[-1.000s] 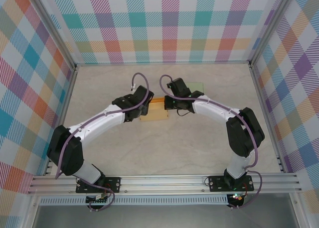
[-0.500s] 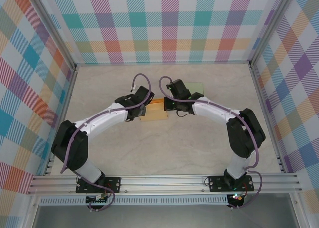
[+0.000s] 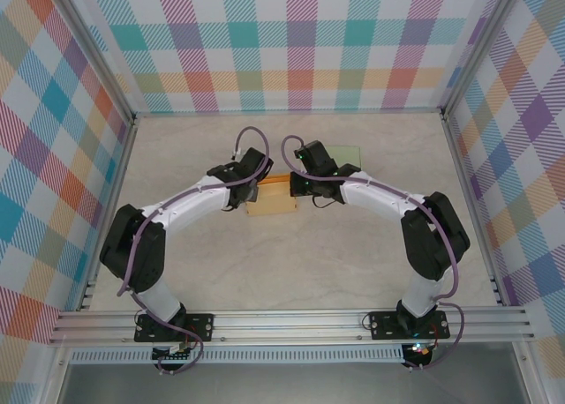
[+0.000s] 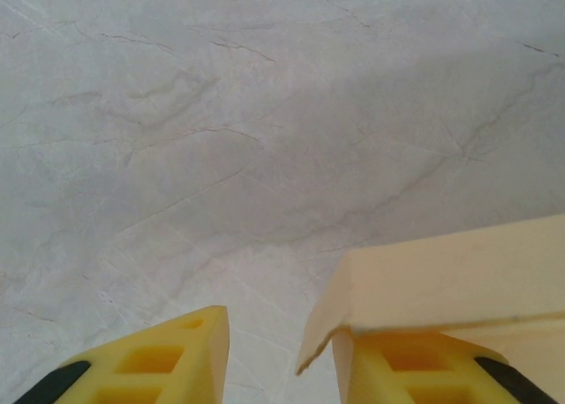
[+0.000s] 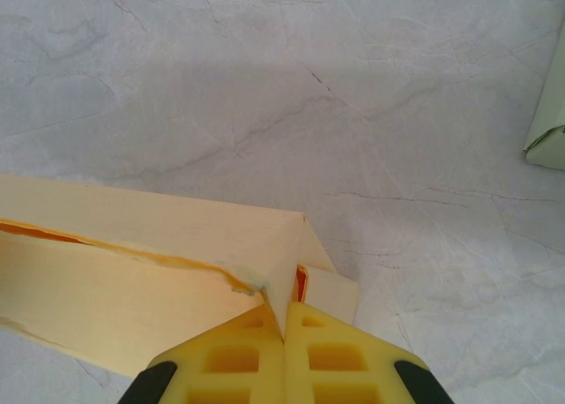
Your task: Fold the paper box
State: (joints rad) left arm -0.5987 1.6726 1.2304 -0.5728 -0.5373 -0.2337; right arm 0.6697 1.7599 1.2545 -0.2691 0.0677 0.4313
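Note:
The paper box (image 3: 272, 201) is a cream sheet, partly folded, lying mid-table between the two arms. My left gripper (image 3: 248, 187) is at its left end. In the left wrist view the jaws (image 4: 281, 330) stand apart, and a corner of a box flap (image 4: 441, 280) hangs over the right finger (image 4: 397, 369) into the gap; the left finger (image 4: 168, 360) is clear of it. My right gripper (image 3: 298, 189) is at the box's right end. Its fingers (image 5: 284, 333) are shut on an upright fold of the box (image 5: 177, 245), where an orange inner edge shows.
A pale green folded paper (image 3: 350, 153) lies just behind the right gripper, seen at the right edge as green paper (image 5: 549, 130). Checked walls enclose the marble-look table (image 3: 291, 263) on three sides. Open surface lies in front of the box.
The left arm has reached further forward toward the box's left end and its jaws have narrowed. The right gripper has kept its hold and place.

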